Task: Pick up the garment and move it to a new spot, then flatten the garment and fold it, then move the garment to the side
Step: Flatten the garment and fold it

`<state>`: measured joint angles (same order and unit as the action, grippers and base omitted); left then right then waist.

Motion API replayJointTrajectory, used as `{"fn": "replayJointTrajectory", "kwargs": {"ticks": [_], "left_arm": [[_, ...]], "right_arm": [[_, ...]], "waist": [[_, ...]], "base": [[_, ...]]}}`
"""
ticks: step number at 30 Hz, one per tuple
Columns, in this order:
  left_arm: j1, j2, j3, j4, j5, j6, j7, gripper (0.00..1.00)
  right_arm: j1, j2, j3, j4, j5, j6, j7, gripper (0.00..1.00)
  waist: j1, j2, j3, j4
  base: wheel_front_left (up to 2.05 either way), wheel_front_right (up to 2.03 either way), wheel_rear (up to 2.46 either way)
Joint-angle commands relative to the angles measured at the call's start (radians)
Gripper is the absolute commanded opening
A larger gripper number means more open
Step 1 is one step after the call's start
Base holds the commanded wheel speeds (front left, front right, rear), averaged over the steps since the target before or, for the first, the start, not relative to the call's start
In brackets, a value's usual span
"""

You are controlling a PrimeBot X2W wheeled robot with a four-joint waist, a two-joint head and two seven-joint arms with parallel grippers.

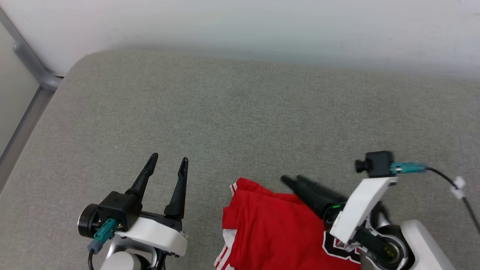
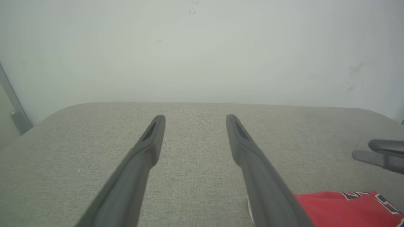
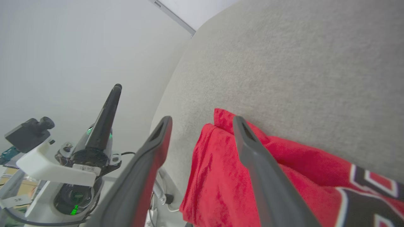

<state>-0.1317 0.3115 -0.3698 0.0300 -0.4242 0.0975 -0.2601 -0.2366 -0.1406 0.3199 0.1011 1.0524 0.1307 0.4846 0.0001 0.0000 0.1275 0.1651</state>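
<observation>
The red garment [image 1: 270,228] lies folded in a heap at the near edge of the grey padded surface [image 1: 240,112], white sleeve stripes at its left side and a black-and-white print [image 3: 372,195] near my right wrist. My right gripper [image 1: 292,180] points left over the garment's upper right part. In the right wrist view its fingers stand apart, open [image 3: 202,119], over the red cloth [image 3: 221,176] with nothing pinched. To the left of the garment, my left gripper [image 1: 168,160] is open [image 2: 194,117] above bare fabric. The garment's corner [image 2: 341,208] shows at the lower right.
A white wall [image 1: 262,26] runs behind the surface. A grey metal rail [image 1: 33,71] stands at the far left by the rounded corner. A black cable [image 1: 465,198] hangs off my right wrist camera. The right gripper's fingers [image 2: 378,154] show at the left wrist view's right edge.
</observation>
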Motion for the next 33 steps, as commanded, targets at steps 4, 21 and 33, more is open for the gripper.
{"fn": "replayJointTrajectory", "kwargs": {"ticks": [4,21,33], "left_arm": [[0.010,-0.001,0.008,0.000,0.013,-0.001,-0.007,1.00],[0.064,-0.003,0.067,-0.003,0.048,0.023,-0.007,1.00],[0.117,-0.016,0.066,0.024,0.082,0.016,-0.007,1.00]], "right_arm": [[0.018,-0.039,-0.037,-0.007,-0.181,0.000,-0.152,1.00],[0.242,0.038,-0.454,-0.212,-0.872,0.000,-0.482,1.00],[0.395,0.085,-0.427,-0.301,-0.894,0.000,-0.451,1.00]], "waist": [[-0.0001,0.0000,-0.013,-0.016],[-0.0001,0.0000,-0.080,-0.106],[-0.0001,0.0000,-0.130,-0.132]], "base": [[0.00,0.00,0.00],[0.00,0.00,0.00],[0.00,0.00,0.00]]}}
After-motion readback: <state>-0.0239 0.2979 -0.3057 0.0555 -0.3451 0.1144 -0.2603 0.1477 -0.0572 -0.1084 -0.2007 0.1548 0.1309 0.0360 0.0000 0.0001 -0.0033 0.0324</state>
